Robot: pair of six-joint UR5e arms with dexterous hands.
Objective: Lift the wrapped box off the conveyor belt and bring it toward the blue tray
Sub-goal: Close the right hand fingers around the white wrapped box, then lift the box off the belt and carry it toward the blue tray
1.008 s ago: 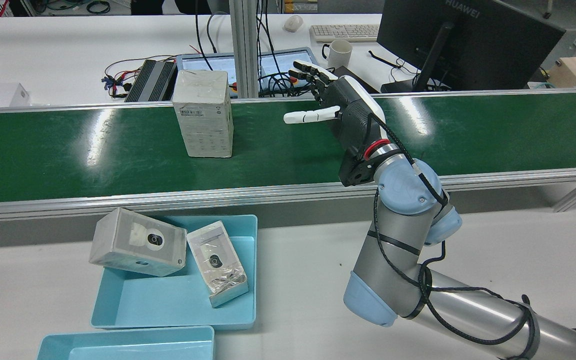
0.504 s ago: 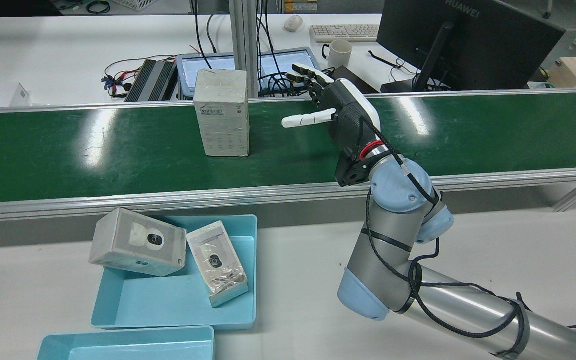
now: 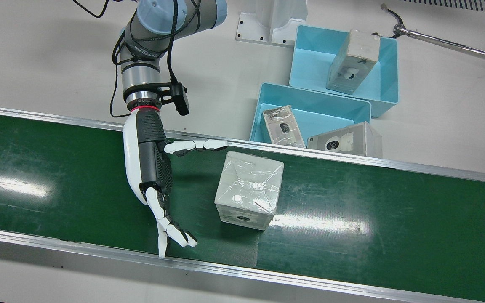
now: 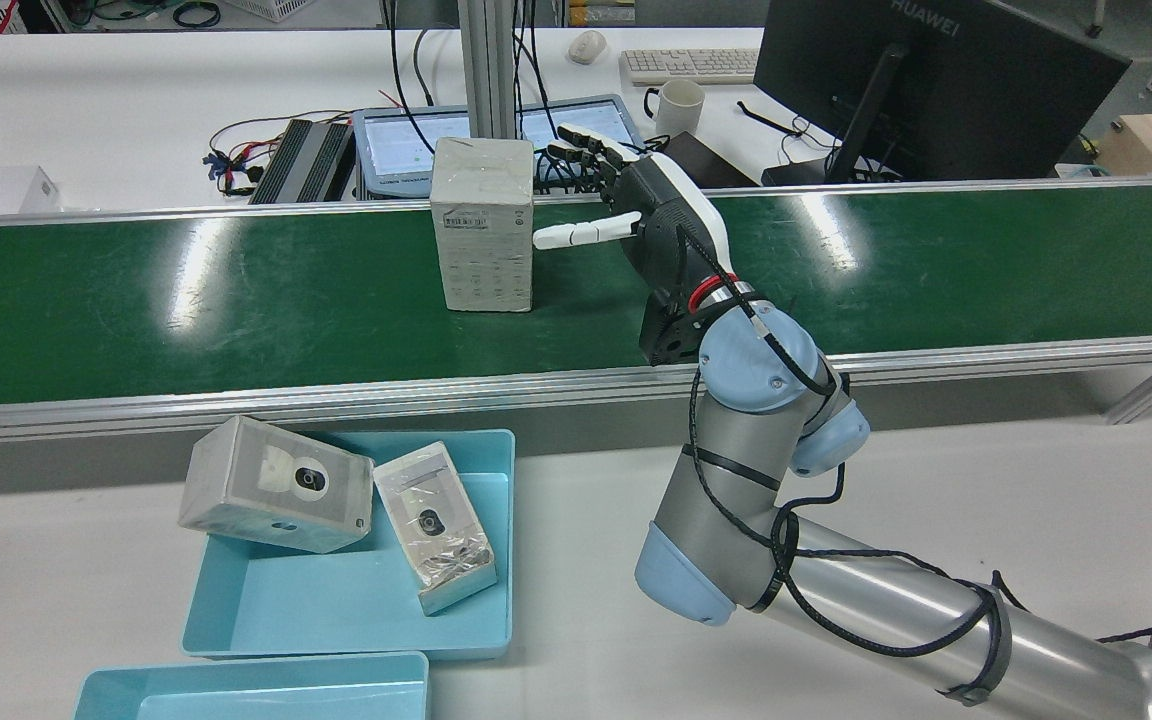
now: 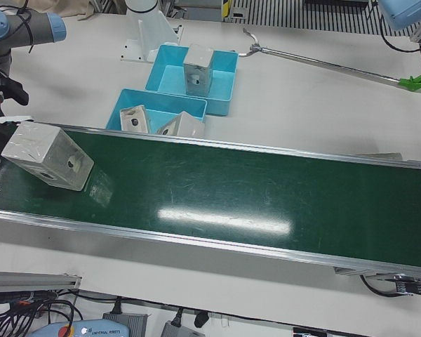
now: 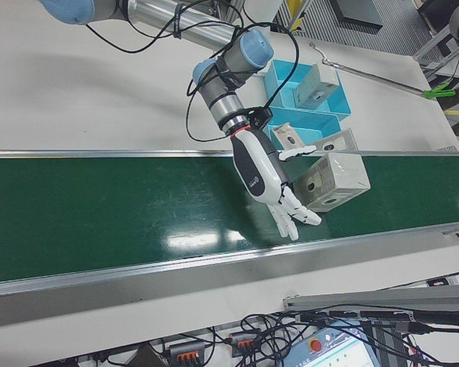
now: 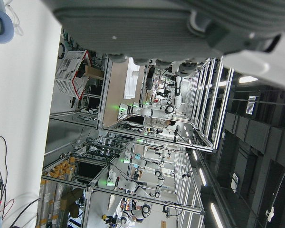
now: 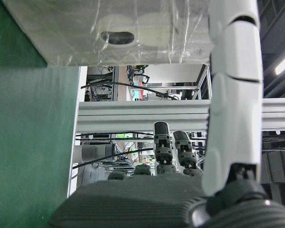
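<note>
The wrapped box (image 4: 483, 240) stands upright on the green conveyor belt (image 4: 236, 300); it also shows in the front view (image 3: 249, 189) and the right-front view (image 6: 333, 180). My right hand (image 4: 651, 215) is open over the belt right beside the box, palm facing it. Its thumb reaches along the box's near side and its fingers (image 3: 171, 231) spread toward the far rail. I cannot see any contact. The blue tray (image 4: 336, 600) lies off the belt with two wrapped boxes (image 4: 436, 530) in it. The left hand view shows the left hand's underside (image 7: 147, 28) and mostly the lab beyond.
A second blue tray (image 3: 387, 67) holds another box (image 3: 352, 61). A tablet (image 4: 396, 135), mug (image 4: 677, 105) and monitor (image 4: 926, 80) stand behind the belt. Metal rails (image 4: 336, 395) edge the belt. A long rod (image 5: 323, 63) lies on the table.
The box has travelled to the right along the belt in the rear view. My right hand has moved left to meet it, and the gap between them has closed.
</note>
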